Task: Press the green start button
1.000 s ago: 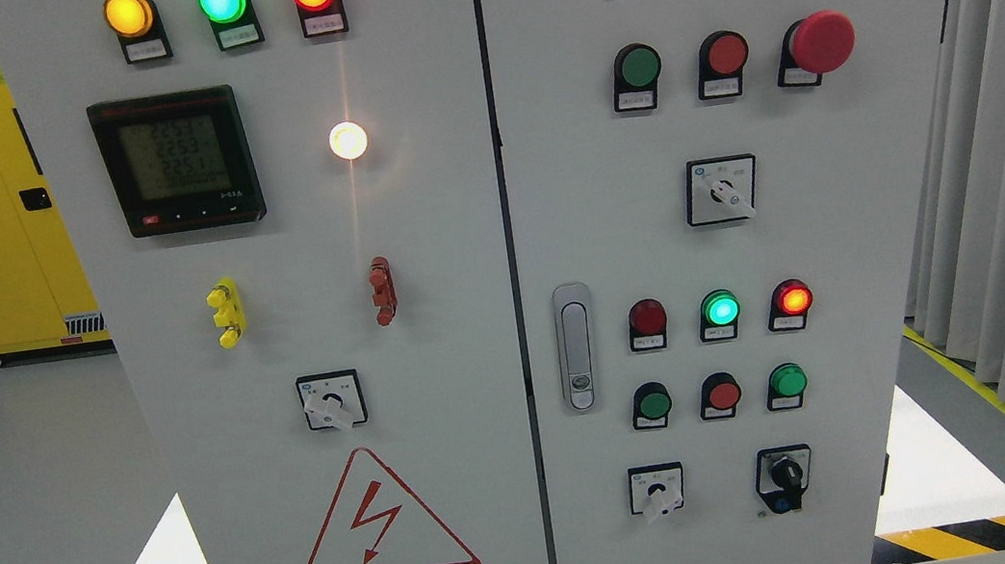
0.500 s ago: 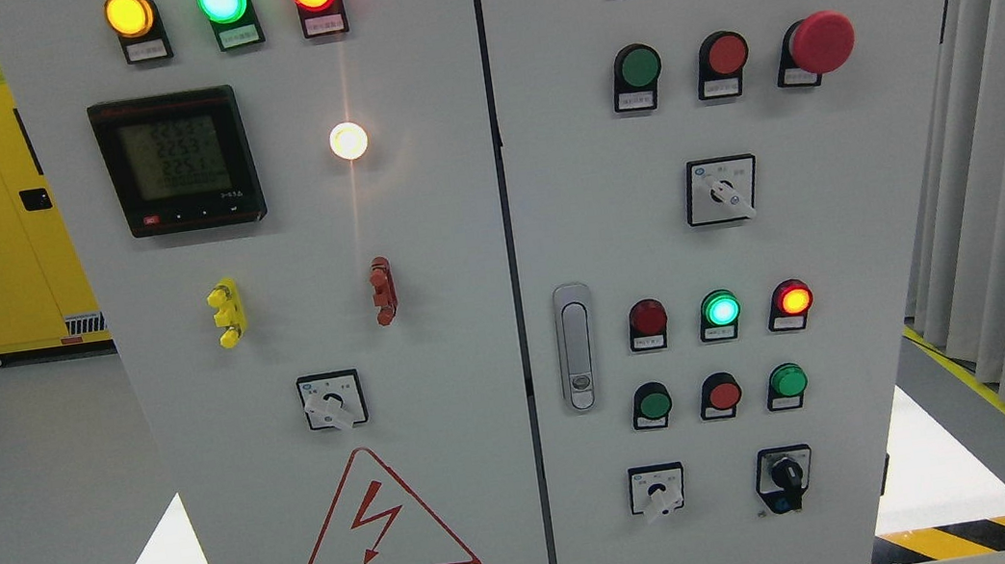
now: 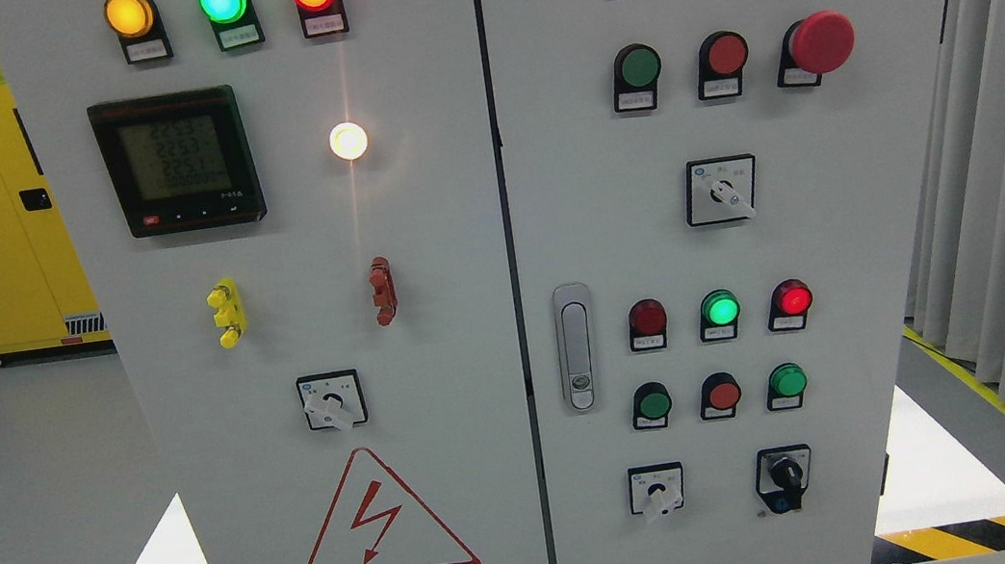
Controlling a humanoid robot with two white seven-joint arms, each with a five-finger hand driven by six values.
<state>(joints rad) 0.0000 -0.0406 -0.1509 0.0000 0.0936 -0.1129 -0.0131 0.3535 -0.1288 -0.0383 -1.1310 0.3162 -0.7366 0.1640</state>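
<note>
Green start button candidates (image 3: 635, 67) sit on the right cabinet door (image 3: 839, 179), unpressed, and with neither robot hand in view, the right one already moving, the reach seems under way; next comes pressing one.

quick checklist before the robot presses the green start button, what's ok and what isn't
1. Hands in view: not ok, neither hand shows in the head view.
2. Green buttons found: ok, one in the upper row, two in the lower row.
3. Which one is start: cannot tell, the labels are too small to read.
4. Path to the panel: ok, nothing stands in front of the right door.
5. Neighbours to avoid: ok, the red button sits apart from the upper green one, the mushroom stop farther right.
</note>
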